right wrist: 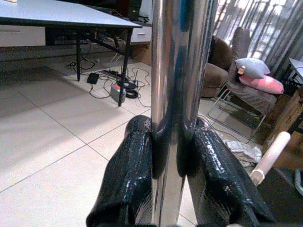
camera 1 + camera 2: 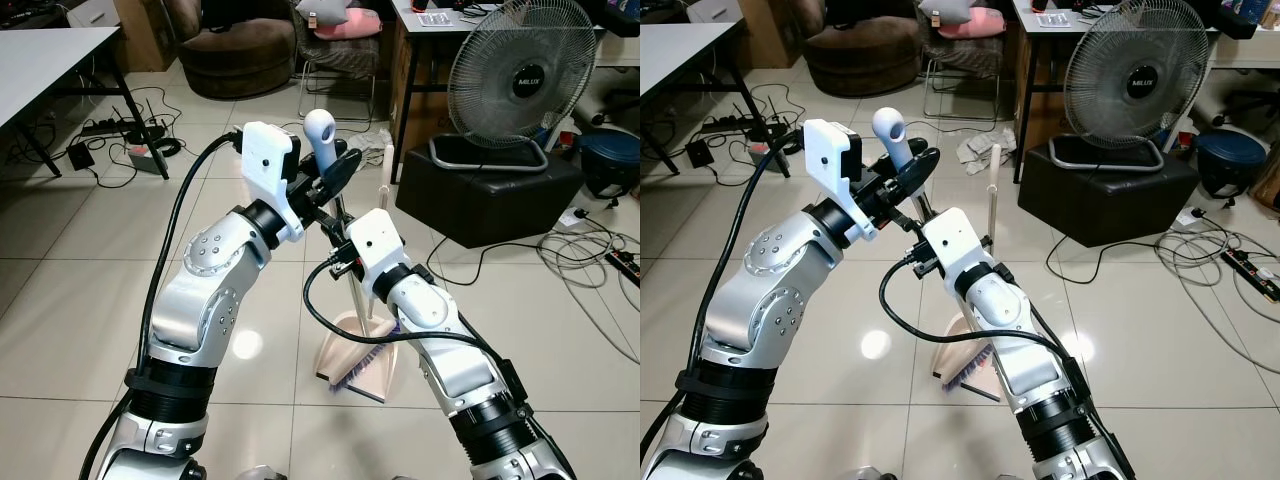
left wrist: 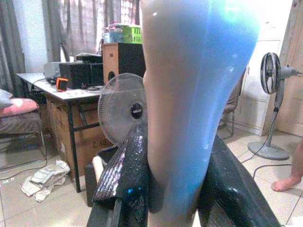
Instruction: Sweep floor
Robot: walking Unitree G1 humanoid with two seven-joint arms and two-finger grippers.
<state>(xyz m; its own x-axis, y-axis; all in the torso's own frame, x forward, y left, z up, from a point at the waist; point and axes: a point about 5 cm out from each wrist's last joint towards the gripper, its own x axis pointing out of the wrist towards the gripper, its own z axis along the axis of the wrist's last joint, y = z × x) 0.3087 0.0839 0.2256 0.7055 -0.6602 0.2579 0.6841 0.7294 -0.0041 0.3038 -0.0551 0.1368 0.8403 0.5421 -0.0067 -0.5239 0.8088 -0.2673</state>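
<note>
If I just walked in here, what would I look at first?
Probably the robot's two silver arms raised in the middle, both holding one broom: the left gripper clamps its pale blue handle top and the right gripper grips the shiny metal pole lower down. Under them on the tiled floor sits a pink dustpan. Behind, to the right, a big round fan stands on a black box.

Broom (image 2: 366,352) bristles partly hidden behind right arm; person's foot (image 3: 285,182) cut off.

Lived-in home room, tiled floor (image 2: 90,230), armchair (image 2: 235,45), floor fan (image 2: 520,80), desks, cables
</note>
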